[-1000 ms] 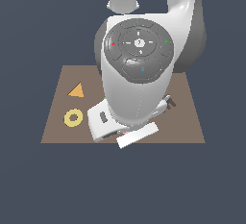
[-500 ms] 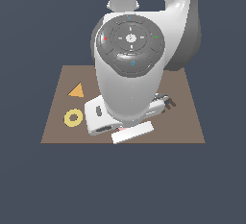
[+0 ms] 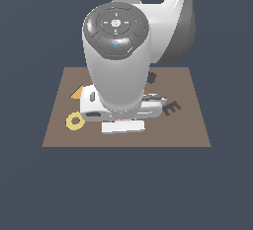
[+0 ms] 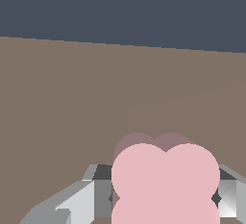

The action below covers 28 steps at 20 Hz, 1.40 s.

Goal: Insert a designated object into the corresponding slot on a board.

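The pale-pink flower-shaped piece [image 4: 166, 175] fills the lower part of the wrist view, held between my grey fingers [image 4: 72, 204]. My gripper [image 4: 163, 199] is shut on it, a little above the brown board [image 4: 72, 98], where its shadow falls. In the exterior view the gripper [image 3: 123, 122] hangs over the board's [image 3: 188, 125] front middle, and only a pink sliver [image 3: 124, 120] shows under the hand. A dark navy cutout [image 3: 151, 78] peeks out beside the arm, mostly hidden; I cannot tell its outline.
A yellow ring [image 3: 75, 121] and an orange triangle [image 3: 77, 93] lie on the board at the exterior view's left. A dark letter E [image 3: 171, 107] is at its right. The arm's large white body [image 3: 116, 56] hides the board's middle.
The arm has swung toward the exterior view's left, and the hand has turned from tilted to level, moving slightly back with the pink piece still in it.
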### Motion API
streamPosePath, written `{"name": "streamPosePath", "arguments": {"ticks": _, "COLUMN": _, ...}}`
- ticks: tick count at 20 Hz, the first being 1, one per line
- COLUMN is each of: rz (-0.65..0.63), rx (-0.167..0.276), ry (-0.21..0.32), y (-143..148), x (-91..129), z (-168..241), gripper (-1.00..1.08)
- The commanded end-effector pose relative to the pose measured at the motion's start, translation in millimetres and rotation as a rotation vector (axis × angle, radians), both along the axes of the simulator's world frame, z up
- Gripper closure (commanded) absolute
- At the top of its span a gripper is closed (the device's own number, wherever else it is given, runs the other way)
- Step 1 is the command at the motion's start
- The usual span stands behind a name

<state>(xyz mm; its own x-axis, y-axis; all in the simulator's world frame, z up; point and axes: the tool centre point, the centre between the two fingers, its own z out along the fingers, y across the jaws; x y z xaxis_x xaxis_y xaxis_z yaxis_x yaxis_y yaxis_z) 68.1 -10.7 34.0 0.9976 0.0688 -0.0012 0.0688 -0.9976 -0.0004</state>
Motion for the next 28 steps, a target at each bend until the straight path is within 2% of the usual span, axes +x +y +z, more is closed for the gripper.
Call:
{"name": "streamPosePath", "arguments": {"ticks": 1, "rz": -0.088, "rx": 0.000, "ry": -0.001, "y": -5.0, "x": -8.8, "z": 0.6, "gripper": 1.08}}
{"name": "streamPosePath", "arguments": {"ticks": 14, "rz": -0.641, "rx": 0.000, "ry": -0.001, "y": -16.0, "x": -72.0, "z": 2.5, "gripper": 1.08}}
{"name": "streamPosePath", "arguments": {"ticks": 28, "rz": -1.195, "rx": 0.001, "ry": 0.000, "y": 8.9, "x": -131.4, "z": 4.2, "gripper": 1.08}}
